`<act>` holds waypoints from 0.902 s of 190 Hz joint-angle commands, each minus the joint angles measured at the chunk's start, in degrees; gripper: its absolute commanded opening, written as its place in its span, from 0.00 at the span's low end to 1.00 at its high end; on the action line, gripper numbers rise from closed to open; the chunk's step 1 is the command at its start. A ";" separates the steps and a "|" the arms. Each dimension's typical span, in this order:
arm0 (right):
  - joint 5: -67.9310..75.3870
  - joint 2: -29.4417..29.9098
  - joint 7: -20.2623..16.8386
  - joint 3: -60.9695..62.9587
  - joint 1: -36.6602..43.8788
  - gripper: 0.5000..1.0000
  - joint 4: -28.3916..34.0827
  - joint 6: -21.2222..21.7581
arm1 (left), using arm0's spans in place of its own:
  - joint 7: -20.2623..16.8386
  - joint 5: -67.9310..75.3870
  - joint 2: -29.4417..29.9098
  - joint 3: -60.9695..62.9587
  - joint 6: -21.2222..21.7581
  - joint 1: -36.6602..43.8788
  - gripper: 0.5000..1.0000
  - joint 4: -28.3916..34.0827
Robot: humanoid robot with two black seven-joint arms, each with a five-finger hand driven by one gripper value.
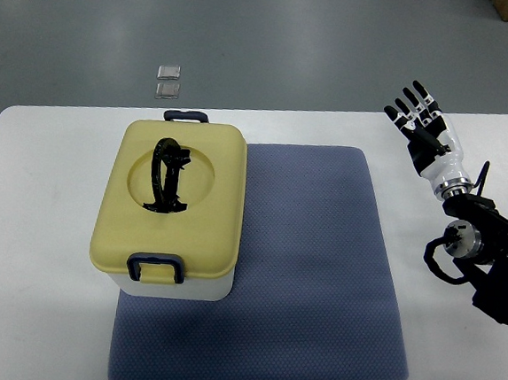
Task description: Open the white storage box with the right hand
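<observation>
Resting on the left part of a blue-grey quilted mat (318,276) on the white surface (35,251), the white storage box with closed yellow lid (172,210) sits well apart from the right hand (420,124), fingers spread, holding nothing.

Box on the left of the mat, hand off to the right

The storage box (170,209) sits on the mat's (310,266) left part, on the table (35,251). The right hand (420,120) is well apart, beyond the mat's far right corner.

White table (38,313) carries blue mat (300,274); yellow-lidded storage box (170,209) sits on mat's left part.
</observation>
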 commanded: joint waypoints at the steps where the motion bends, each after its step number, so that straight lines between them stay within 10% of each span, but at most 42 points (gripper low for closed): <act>1: -0.09 -0.45 0.13 0.00 0.26 0.86 1.50 0.17 | 0.01 0.02 0.00 0.05 0.00 0.04 1.00 0.00; 171: -51.41 -7.65 -0.31 -9.93 30.93 0.85 17.50 2.10 | 0.01 0.02 0.00 0.05 0.00 0.04 1.00 0.00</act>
